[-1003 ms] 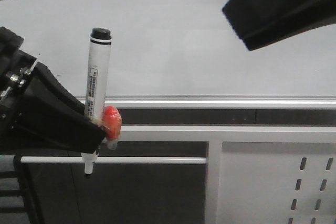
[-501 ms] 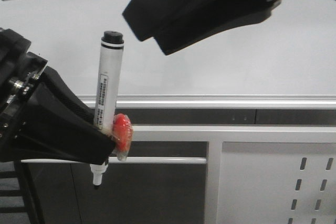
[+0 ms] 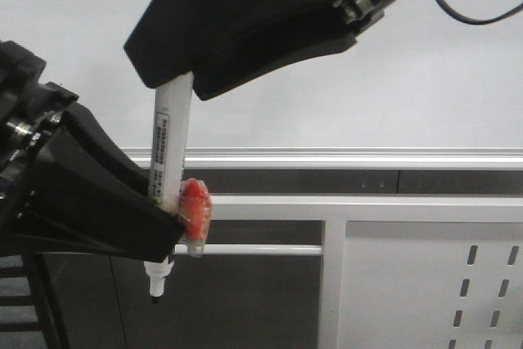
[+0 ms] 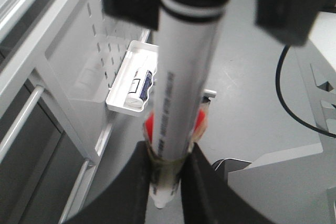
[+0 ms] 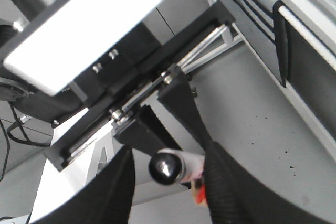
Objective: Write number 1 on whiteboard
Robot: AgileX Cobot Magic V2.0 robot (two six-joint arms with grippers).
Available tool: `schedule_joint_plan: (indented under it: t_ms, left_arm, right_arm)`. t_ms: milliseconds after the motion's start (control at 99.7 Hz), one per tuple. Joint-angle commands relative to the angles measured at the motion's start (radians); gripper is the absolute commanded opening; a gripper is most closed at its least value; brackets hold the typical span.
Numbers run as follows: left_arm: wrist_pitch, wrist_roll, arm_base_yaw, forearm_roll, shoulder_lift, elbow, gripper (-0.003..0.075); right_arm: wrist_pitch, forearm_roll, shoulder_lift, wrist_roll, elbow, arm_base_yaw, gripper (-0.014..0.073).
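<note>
Whiteboard (image 3: 327, 79) surface fills the upper part of the front view, pale and unmarked where it shows, with its silver bottom rail (image 3: 368, 158) running across the middle; no stroke of the number 1 can be seen on it. The left gripper (image 3: 159, 222) reaches in from the left edge, angled downward, and is clenched on the lower barrel of a white marker (image 3: 170, 153). The marker stands nearly upright, its top leaning slightly right, its dark writing tip poking out below the fingers. A red wad under clear tape (image 3: 195, 208) sits at the grip point. From the left wrist view the marker (image 4: 184, 77) rises between the two fingers (image 4: 134, 182), pinched at its base.

The right gripper (image 3: 176, 79) comes down from the upper right corner, its black fingers straddling the marker's capped end. In the right wrist view the cap end (image 5: 167, 167) lies between both fingers (image 5: 118, 187) with gaps either side, so this claw is released. A perforated metal panel (image 3: 433, 284) stands at the lower right, below the rail. A small white tray (image 4: 128, 85) holding a small cylinder hangs on that panel.
</note>
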Motion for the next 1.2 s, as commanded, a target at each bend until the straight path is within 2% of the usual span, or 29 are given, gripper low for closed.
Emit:
schedule_joint_plan:
  t_ms: [0, 291, 702, 1013, 1193]
  left_arm:
    - [-0.052, -0.010, -0.012, -0.032, -0.025, -0.030, -0.0018]
    - [-0.061, -0.010, -0.012, -0.032, -0.025, -0.034, -0.0018]
    - [-0.061, -0.010, -0.012, -0.032, -0.025, -0.073, -0.0018]
    - [-0.061, -0.010, -0.012, -0.032, -0.025, -0.073, -0.0011]
    - [-0.061, -0.010, -0.012, -0.032, -0.025, -0.073, 0.0069]
  right_arm:
    - [-0.035, 0.050, -0.023, -0.012, -0.033, 0.003, 0.0282]
    - [-0.035, 0.050, -0.023, -0.012, -0.033, 0.003, 0.0270]
    - [-0.028, 0.050, -0.023, -0.012, -0.033, 0.003, -0.0081]
    - [-0.022, 0.050, -0.023, -0.012, -0.033, 0.003, -0.0078]
    - [-0.008, 0.050, -0.023, -0.012, -0.033, 0.003, -0.0078]
